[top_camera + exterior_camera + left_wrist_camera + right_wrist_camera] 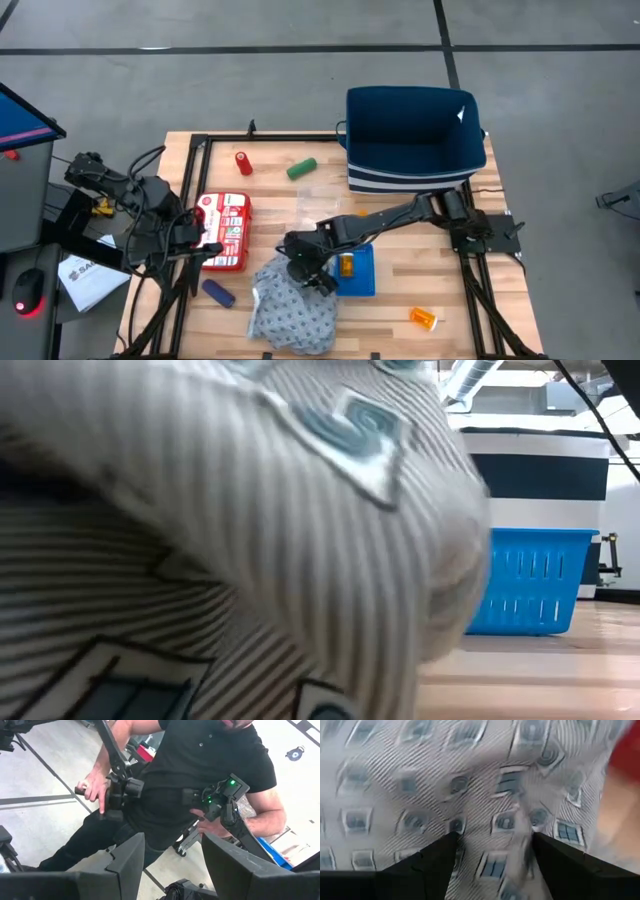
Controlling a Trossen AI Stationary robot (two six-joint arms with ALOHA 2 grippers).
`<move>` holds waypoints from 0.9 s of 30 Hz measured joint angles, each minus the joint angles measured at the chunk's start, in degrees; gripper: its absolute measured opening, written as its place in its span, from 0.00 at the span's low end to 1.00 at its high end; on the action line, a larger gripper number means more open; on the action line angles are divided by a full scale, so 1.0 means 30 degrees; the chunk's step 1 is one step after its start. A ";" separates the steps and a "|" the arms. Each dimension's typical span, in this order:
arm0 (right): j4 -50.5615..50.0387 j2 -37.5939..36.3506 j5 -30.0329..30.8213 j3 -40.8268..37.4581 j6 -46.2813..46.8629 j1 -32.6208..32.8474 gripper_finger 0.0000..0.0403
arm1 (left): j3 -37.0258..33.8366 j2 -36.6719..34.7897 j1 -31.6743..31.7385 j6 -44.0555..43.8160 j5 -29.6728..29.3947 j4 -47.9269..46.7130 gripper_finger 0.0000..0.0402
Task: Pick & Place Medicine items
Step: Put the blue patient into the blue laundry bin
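My right gripper (pixel 303 268) (pixel 495 840) stands open, slanting down over the far edge of the grey-white patterned cloth (pixel 292 312) (pixel 420 785), which fills its wrist view. An orange pill bottle (pixel 346 265) lies in a blue basket (pixel 362 280) just right of it. A second orange bottle (pixel 423 319) lies at the near right. A red tube (pixel 243 162) and a green tube (pixel 301 168) lie at the far side, and a dark-blue tube (pixel 218 292) at the near left. My left gripper (pixel 190 243) (pixel 172 845) waits open at the left, pointing level. My right gripper has its open fingers (pixel 440 855) close over the cloth, coming from above and the right at a slant. I cannot tell whether the fingertips touch the cloth. Nothing shows between them but the cloth's surface.
A red-and-white first-aid case (pixel 224 231) lies beside the left arm. A navy bin (pixel 415 140) stands at the far right. The cloth (pixel 220 530) blocks most of the low view, with a blue basket (pixel 530 580) behind it. A person (pixel 200 765) stands near the table.
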 joint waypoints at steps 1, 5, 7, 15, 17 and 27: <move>-0.0483 0.0109 -0.0011 -0.0073 0.0057 0.0062 0.64 | 0.0000 0.0073 0.0000 0.0000 0.0007 0.0066 0.48; -0.0247 0.0931 -0.0041 -0.0054 0.0494 0.0348 0.64 | 0.0000 0.0199 0.0000 -0.0008 -0.0014 0.0099 0.47; 0.0238 0.1295 -0.0108 0.0005 0.0640 0.0524 0.64 | 0.0002 0.0155 -0.0005 -0.0047 -0.0042 0.0157 0.47; 0.0220 0.1474 -0.0373 -0.0017 0.1010 0.0879 0.64 | 0.0000 0.0204 0.0000 -0.0408 -0.0133 0.0236 0.47; 0.0336 0.1474 -0.0305 -0.0017 0.1005 0.0963 0.64 | 0.0000 0.0219 0.0000 -0.0404 -0.0127 0.0244 0.47; 0.0496 0.1474 0.0498 -0.0017 0.0752 0.1137 0.38 | 0.0000 0.0240 0.0000 -0.0401 -0.0124 0.0240 0.46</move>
